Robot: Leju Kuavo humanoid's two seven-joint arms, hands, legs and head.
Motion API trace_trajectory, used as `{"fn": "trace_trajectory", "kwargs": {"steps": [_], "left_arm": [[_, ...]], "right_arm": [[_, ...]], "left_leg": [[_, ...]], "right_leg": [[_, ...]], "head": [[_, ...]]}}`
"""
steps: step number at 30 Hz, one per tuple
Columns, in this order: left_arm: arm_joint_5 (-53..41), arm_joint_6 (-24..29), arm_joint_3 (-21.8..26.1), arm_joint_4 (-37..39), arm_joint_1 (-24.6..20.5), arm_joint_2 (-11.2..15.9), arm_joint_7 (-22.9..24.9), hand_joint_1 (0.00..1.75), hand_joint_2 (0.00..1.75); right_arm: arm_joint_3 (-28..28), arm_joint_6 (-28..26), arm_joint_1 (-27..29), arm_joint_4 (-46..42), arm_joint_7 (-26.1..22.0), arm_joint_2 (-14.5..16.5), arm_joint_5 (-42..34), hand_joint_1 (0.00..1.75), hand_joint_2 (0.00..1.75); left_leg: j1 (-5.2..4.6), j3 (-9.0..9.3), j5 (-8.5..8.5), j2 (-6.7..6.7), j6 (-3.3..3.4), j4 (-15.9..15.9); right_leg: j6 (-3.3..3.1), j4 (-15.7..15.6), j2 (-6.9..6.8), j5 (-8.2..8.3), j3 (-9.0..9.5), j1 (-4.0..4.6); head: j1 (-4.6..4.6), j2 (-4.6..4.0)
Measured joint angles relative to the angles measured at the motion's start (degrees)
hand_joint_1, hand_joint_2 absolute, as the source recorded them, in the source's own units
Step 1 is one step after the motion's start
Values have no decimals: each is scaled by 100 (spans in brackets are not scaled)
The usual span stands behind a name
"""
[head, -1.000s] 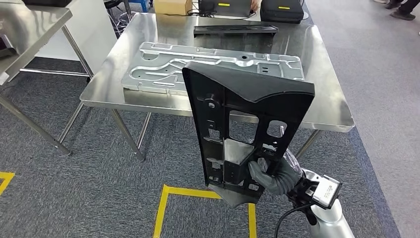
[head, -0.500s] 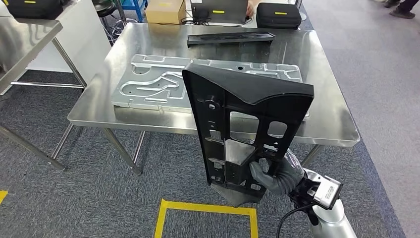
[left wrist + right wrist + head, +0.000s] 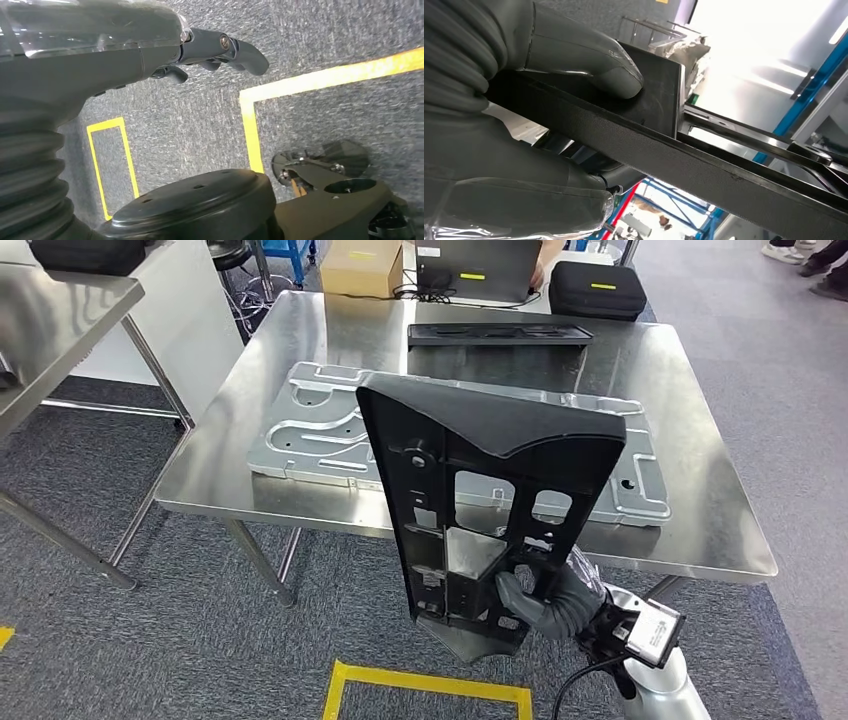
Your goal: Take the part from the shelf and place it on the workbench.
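Black plastic part (image 3: 480, 490), upright in right hand (image 3: 548, 598) grip, carry step; next, lay on workbench (image 3: 700, 520) at twelve o'clock; left hand (image 3: 220, 50) fingers loosely apart, empty.

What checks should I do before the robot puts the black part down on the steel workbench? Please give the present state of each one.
1. Hold on the black part: the right robot hand grips its lower end, thumb pressed on the panel in the right wrist view. Ok.
2. Part above the workbench: its lower end hangs in front of the near edge, over the carpet. Not ok.
3. Free landing area: the silver stamped plate takes up the middle, and a black tray lies at the far side. Cannot tell whether enough bare surface is left.
4. Left robot hand: hangs over the floor, holds nothing. Ok.
5. A person stands behind the far edge of the bench. Cannot tell how close.
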Motion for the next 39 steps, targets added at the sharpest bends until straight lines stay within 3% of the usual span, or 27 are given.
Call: {"fn": "trace_trajectory", "kwargs": {"steps": [1, 2, 5, 7, 9, 11, 12, 13, 15, 17, 20, 22, 26, 28, 30, 31, 32, 33, 34, 36, 39], "left_arm": [[19, 4, 4, 1, 7, -3, 6, 0, 175], [38, 11, 7, 1, 10, -6, 6, 0, 175], [72, 32, 19, 0, -7, -5, -52, 0, 175], [75, 23, 31, -1, -15, -3, -125, 0, 175], [77, -8, 41, -1, -30, 3, -190, 0, 175], [76, -40, 45, -1, -62, 13, -241, 0, 175], [75, -54, 46, -1, -76, 19, -258, 0, 175], [73, -62, 46, -1, -78, 21, -268, 0, 175], [71, -71, 46, -1, -63, 25, -269, 0, 175], [74, -71, 48, -1, -54, 27, -252, 0, 175], [73, -70, 53, -1, -70, 26, -223, 0, 175], [67, -73, 53, -1, -70, 17, -213, 0, 175], [63, -78, 53, -1, -68, 15, -209, 0, 175], [61, -85, 53, -1, -65, 15, -209, 0, 175], [43, -121, 53, -1, -47, 15, -213, 0, 175], [30, -140, 53, -1, -36, 14, -215, 0, 175], [16, -158, 53, -1, -21, 10, -217, 0, 175], [8, -167, 53, 0, -13, 5, -218, 0, 175], [4, -173, 53, 1, -8, 0, -221, 0, 175], [-1, -178, 53, 1, -11, -6, -225, 0, 175], [-13, -178, 53, -1, -19, -4, -226, 0, 175]], "right_arm": [[10, 8, -15, 12, -2, 1, -3, 175, 175], [22, 15, -37, 22, -3, 1, -7, 175, 175], [57, 19, -172, 38, -8, -1, -11, 175, 175], [64, -14, -300, 60, -9, -5, 47, 175, 175], [64, -80, -452, 97, 13, -7, 146, 175, 175], [43, -143, -659, 150, 80, -7, 210, 175, 175], [24, -163, -801, 186, 121, -7, 222, 175, 175], [1, -175, -965, 230, 173, -7, 224, 175, 175], [-40, -196, -1337, 329, 271, -7, 216, 175, 175], [-75, -248, -1713, 449, 377, -7, 246, 175, 175], [-157, -574, -2257, 621, 515, 3, 577, 175, 175], [-225, -928, -2576, 712, 575, 27, 976, 175, 175], [-270, -1174, -2753, 765, 610, 48, 1301, 175, 175], [-297, -1436, -2831, 816, 621, 59, 1704, 175, 175], [-355, -2155, -2914, 939, 688, 76, 2973, 175, 175], [-381, -2514, -2927, 997, 736, 84, 3669, 175, 175], [-400, -2803, -2929, 1057, 800, 92, 4290, 175, 175], [-408, -2970, -2933, 1115, 858, 103, 4719, 175, 175], [-413, -3109, -2938, 1194, 925, 112, 5132, 175, 175], [-409, -3377, -2948, 1417, 1090, 125, 5942, 175, 175], [-322, -3838, -2994, 1884, 1387, 122, 7063, 175, 175]], "left_leg": [[-1, 50, -67, -1, -24, -5], [0, 113, -107, -1, -53, 2], [5, 198, -90, 10, -151, 151], [18, -45, -112, 13, -203, 608], [48, -514, -368, 16, -259, 1280], [77, -885, -634, 20, -324, 1646], [91, -951, -594, 21, -350, 1583], [106, -937, -398, 22, -368, 1349], [134, -825, 214, 28, -389, 630], [124, -774, 502, 48, -331, 205], [98, -786, 535, 55, -172, 156], [106, -759, 535, 60, -113, 121], [106, -744, 523, 68, -82, 108], [93, -733, 504, 75, -56, 109], [43, -635, 417, 77, -10, 109], [14, -564, 361, 76, 4, 108], [-5, -500, 306, 77, 6, 102], [-17, -463, 272, 81, -7, 100], [-19, -448, 250, 90, -26, 95], [-16, -437, 228, 115, -76, 73], [-30, -465, 110, 109, -165, 205]], "right_leg": [[-37, -232, 0, 210, 55, 35], [-66, -351, 3, 316, 91, 63], [-129, -441, 29, 263, 268, 60], [-176, -496, 32, 224, 399, 24], [-198, -518, 31, 152, 470, 5], [-185, -518, 36, 68, 548, -15], [-171, -518, 45, 24, 604, -28], [-151, -517, 57, -21, 667, -46], [-91, -502, 83, -109, 778, -75], [-13, -478, 102, -165, 788, -78], [104, -467, 98, -225, 762, -73], [153, -292, 70, -337, 683, -81], [167, -15, 44, -473, 532, -81], [172, 428, 43, -619, 261, -74], [134, 777, 43, -452, -123, -46], [86, 624, 43, -191, -164, -19], [17, 280, 41, 99, -84, 15], [-43, -49, 37, 268, 35, 54], [-96, -262, 33, 333, 115, 89], [-150, -399, 36, 298, 159, 129], [-172, -570, 39, 287, 305, 54]], "head": [[0, 0], [1, 0], [2, 0], [1, 0], [-1, 0], [-1, 0], [-1, 0], [-1, 0], [-1, 0], [-1, 0], [0, 0], [0, 0], [-1, 0], [-1, 0], [-1, 0], [0, 0], [-1, 0], [-1, 0], [-2, 0], [-3, 0], [-3, 0]]}}
